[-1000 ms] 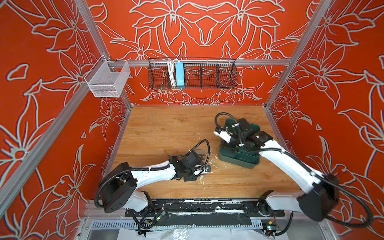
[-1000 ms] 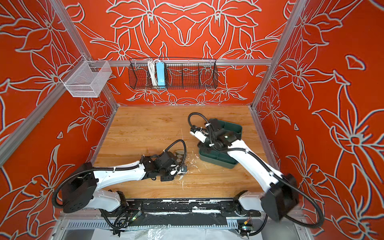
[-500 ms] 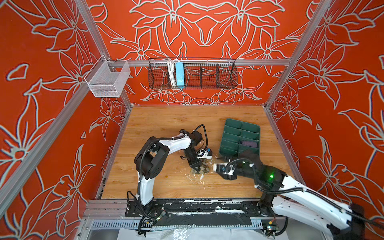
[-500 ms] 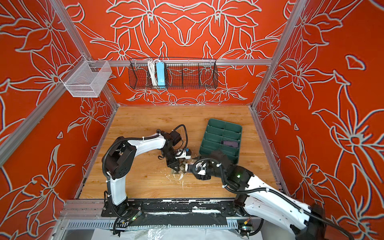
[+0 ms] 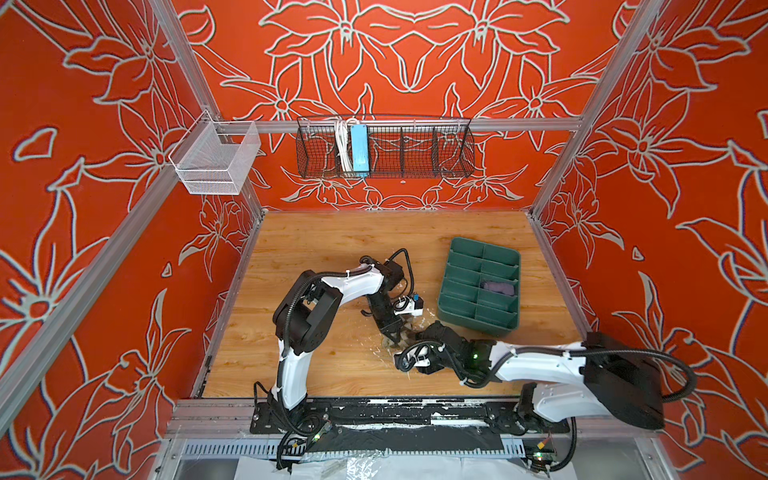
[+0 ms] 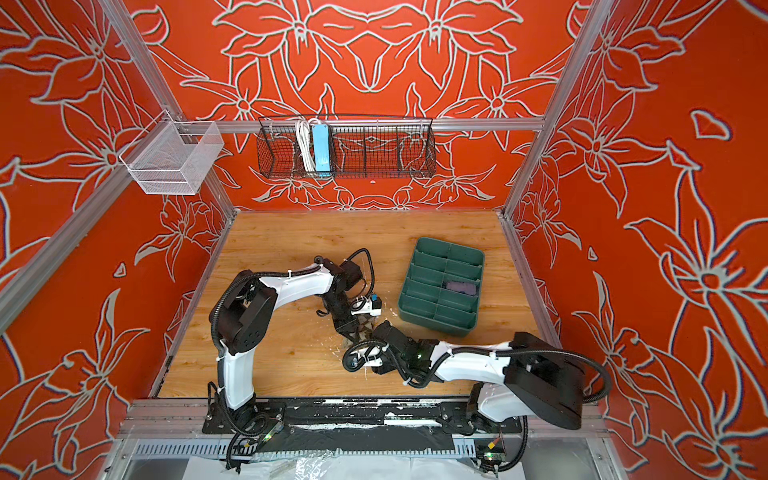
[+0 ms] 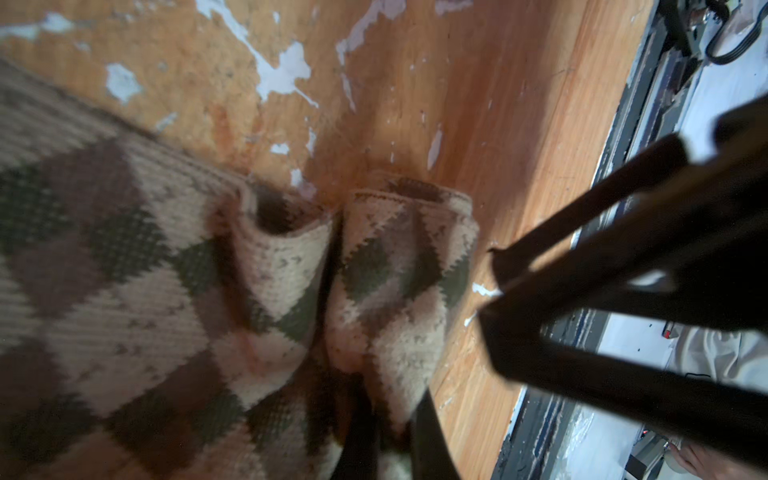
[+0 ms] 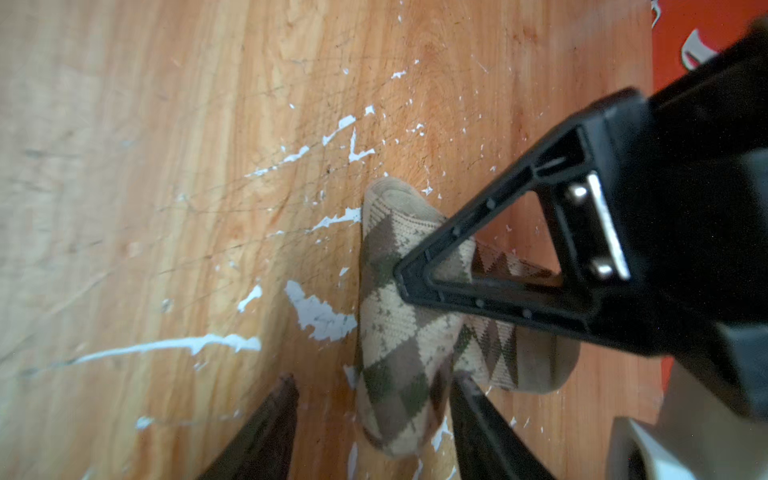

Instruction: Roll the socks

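1. Down on the wooden table (image 5: 332, 249), front and centre: the argyle sock (image 8: 390, 332), doubled over into a stubby bundle, by the look of it not yet a tight roll.
2. Pinched from above by the left gripper (image 7: 388, 409), jaws pressed together on a fold of the knit.
3. Set low on the opposite side: the right gripper (image 8: 376, 380), fingers spread, one either side of the bundle's near end, with no squeeze showing.
4. The relation that matters: bundle dead ahead of the right gripper, long axis running away along the line of reach, so closing there would likely take it across its width.
5. Nearer arm? Hard to separate, with both right at the sock; left holding, right seemingly only a closing away.
6. Well apart, over in the green tray (image 5: 478, 326): the purple sock (image 5: 496, 287), a compact lump in one compartment, apparently done.
7. Worth watching: slack knit, likely to spring open if the pinch goes before a second grip lands.
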`<state>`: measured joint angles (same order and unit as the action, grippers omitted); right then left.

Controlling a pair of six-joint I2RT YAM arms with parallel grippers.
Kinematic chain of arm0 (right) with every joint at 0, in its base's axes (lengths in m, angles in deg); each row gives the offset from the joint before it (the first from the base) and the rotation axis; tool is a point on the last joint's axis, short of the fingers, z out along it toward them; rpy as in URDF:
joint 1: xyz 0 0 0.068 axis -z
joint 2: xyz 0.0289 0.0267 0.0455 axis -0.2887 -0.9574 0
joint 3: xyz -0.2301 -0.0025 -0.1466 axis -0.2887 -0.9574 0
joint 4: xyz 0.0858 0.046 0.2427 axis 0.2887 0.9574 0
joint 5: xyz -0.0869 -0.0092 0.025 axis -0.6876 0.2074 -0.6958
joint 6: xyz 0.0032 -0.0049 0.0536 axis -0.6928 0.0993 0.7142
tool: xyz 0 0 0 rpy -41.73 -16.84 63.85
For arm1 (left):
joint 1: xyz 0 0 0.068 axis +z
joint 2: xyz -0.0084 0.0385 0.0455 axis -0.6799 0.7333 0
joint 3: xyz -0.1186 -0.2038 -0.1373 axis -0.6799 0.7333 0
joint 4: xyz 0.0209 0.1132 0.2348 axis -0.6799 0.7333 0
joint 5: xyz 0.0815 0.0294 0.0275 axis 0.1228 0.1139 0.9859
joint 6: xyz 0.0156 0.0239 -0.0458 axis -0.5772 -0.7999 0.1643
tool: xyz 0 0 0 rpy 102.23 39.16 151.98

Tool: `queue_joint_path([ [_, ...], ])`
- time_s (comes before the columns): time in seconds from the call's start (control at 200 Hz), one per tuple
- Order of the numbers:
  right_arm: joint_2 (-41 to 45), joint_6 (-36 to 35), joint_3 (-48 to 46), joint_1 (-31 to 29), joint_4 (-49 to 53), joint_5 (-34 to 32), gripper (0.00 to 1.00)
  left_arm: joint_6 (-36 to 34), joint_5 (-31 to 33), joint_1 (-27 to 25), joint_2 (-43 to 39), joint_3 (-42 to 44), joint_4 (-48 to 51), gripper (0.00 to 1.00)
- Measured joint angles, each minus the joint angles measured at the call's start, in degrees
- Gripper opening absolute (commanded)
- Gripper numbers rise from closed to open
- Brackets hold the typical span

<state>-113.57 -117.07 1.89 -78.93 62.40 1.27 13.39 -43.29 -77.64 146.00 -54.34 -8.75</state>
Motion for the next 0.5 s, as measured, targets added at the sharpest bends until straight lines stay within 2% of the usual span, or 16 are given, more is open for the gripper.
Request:
queue_joint_path([
  [0.09,-3.69,0.9,1.03,0.0,-2.01,-1.49,0.44,0.22,0.02,0.0,0.0,0.0,-0.02,0.0],
  [0.235,-6.14,1.97,2.6,0.0,-3.04,-2.91,0.19,0.44,0.04,0.0,0.0,0.02,-0.26,0.0],
  [0.285,-6.51,2.16,3.17,0.0,-2.64,-3.06,0.16,0.44,0.04,0.07,-0.11,0.13,-0.48,0.02],
  [0.335,-7.06,2.27,4.17,0.0,-1.55,-3.45,0.14,0.44,0.15,0.17,-0.48,0.48,-0.81,0.07],
  [0.465,-9.46,2.23,8.07,-0.24,2.01,-4.48,0.0,0.68,1.86,0.59,-2.25,2.12,-1.84,0.23],
  [0.5,-9.94,2.19,8.96,-0.26,2.86,-4.81,0.0,0.85,2.4,0.59,-2.89,2.58,-2.21,0.28],
])
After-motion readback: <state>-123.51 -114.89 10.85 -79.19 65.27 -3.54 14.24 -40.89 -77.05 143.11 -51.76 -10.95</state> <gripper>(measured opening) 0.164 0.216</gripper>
